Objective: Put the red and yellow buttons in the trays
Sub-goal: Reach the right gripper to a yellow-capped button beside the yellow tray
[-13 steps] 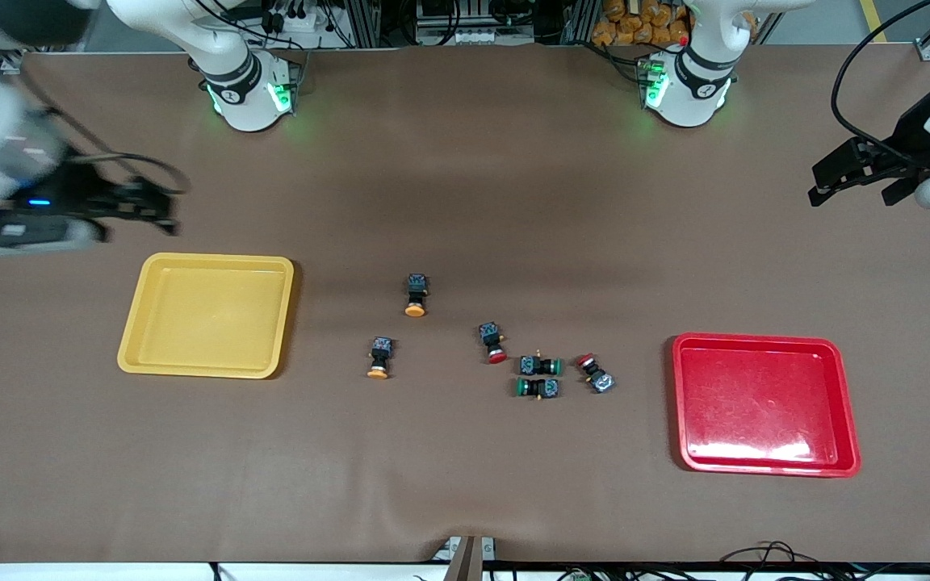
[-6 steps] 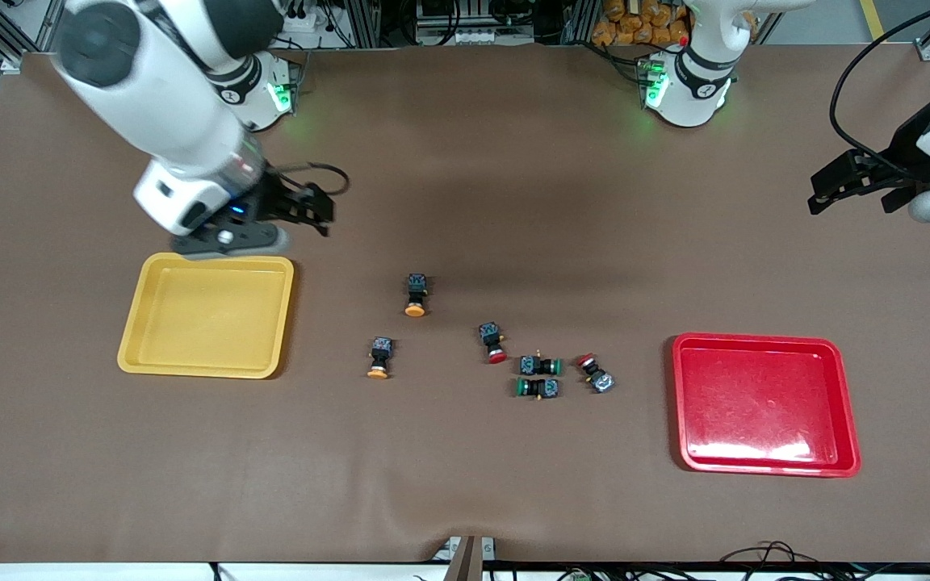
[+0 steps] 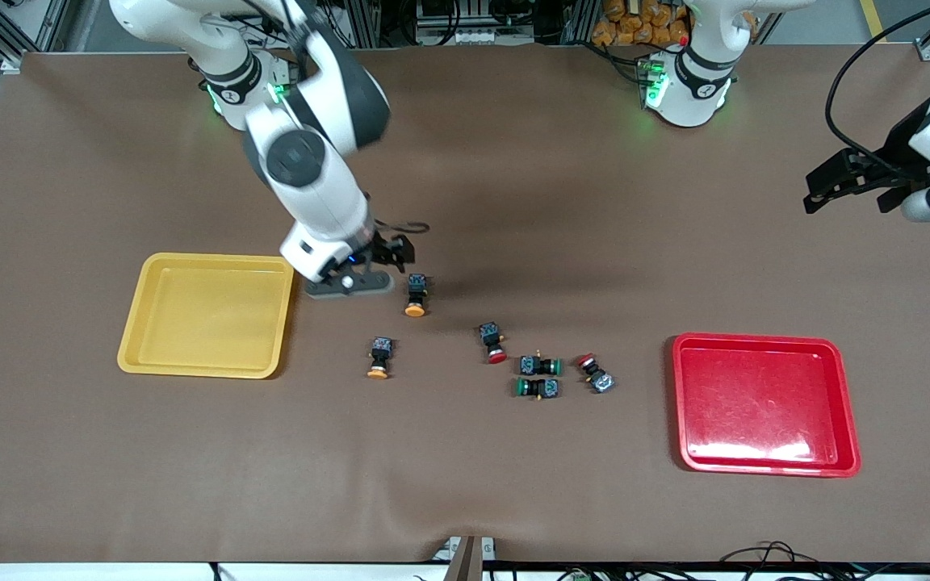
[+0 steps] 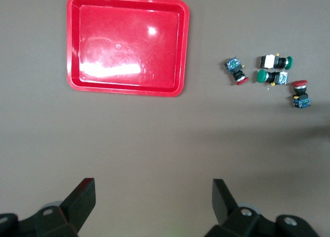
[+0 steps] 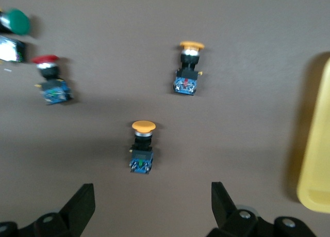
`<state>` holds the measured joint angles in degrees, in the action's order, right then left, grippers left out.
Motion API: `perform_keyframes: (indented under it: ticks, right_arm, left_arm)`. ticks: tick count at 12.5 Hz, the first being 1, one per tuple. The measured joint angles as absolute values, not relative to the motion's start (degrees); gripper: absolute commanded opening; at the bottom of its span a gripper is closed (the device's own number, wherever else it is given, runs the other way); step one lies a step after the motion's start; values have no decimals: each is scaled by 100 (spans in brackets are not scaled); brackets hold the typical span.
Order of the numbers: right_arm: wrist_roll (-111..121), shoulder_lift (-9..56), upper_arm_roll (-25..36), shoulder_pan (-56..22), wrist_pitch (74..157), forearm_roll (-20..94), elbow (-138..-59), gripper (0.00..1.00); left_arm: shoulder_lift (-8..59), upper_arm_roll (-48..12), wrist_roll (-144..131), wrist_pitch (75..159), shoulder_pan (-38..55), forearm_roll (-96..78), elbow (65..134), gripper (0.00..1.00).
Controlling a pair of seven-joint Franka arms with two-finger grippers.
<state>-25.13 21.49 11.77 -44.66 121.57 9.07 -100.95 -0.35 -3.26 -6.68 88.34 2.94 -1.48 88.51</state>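
Note:
Two yellow-capped buttons lie mid-table, one (image 3: 415, 295) farther from the front camera than the other (image 3: 379, 358). Two red-capped buttons (image 3: 494, 342) (image 3: 594, 374) lie toward the left arm's end. The yellow tray (image 3: 207, 315) and the red tray (image 3: 764, 399) hold nothing. My right gripper (image 3: 395, 257) is open, still well above the table near the farther yellow button; its wrist view shows that button (image 5: 142, 153) just ahead of the open gripper (image 5: 152, 206), the other yellow button (image 5: 187, 66) and a red one (image 5: 50, 82). My left gripper (image 3: 846, 199) waits open, raised at its table end; the left wrist view shows the gripper (image 4: 152, 201) and the red tray (image 4: 126, 43).
Two green-capped switches (image 3: 540, 365) (image 3: 537, 388) lie between the red buttons, close to them; they also show in the left wrist view (image 4: 276, 61). The yellow tray's rim (image 5: 315, 154) edges the right wrist view. The right arm's forearm (image 3: 312, 169) hangs over the table above the yellow tray's corner.
My right arm has swept from its end of the table, past the yellow tray, to the farther yellow button. The left gripper has hardly moved. No button has moved.

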Motion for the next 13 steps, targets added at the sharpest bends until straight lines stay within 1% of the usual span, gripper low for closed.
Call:
perform_keyframes:
  ticks: [3, 7, 9, 13]
  right_arm:
    - [-2513, 2861, 1176, -4601, 12780, 1108, -10121, 100]
    - [-2526, 3530, 1175, -4867, 13633, 1330, -10141, 100]
    - [-2537, 3713, 1177, -4929, 13818, 1343, -10141, 100]
    - [-2539, 3782, 1196, -4933, 13904, 1344, -10141, 100]
  left_arm:
    - [54, -337, -668, 8816, 309, -148, 8855, 100]
    - [111, -345, -668, 8805, 323, -149, 8854, 100]
    - [278, -354, -692, 8802, 451, -151, 8855, 100]
    - [786, -395, -1200, 8883, 768, -162, 8810, 100]
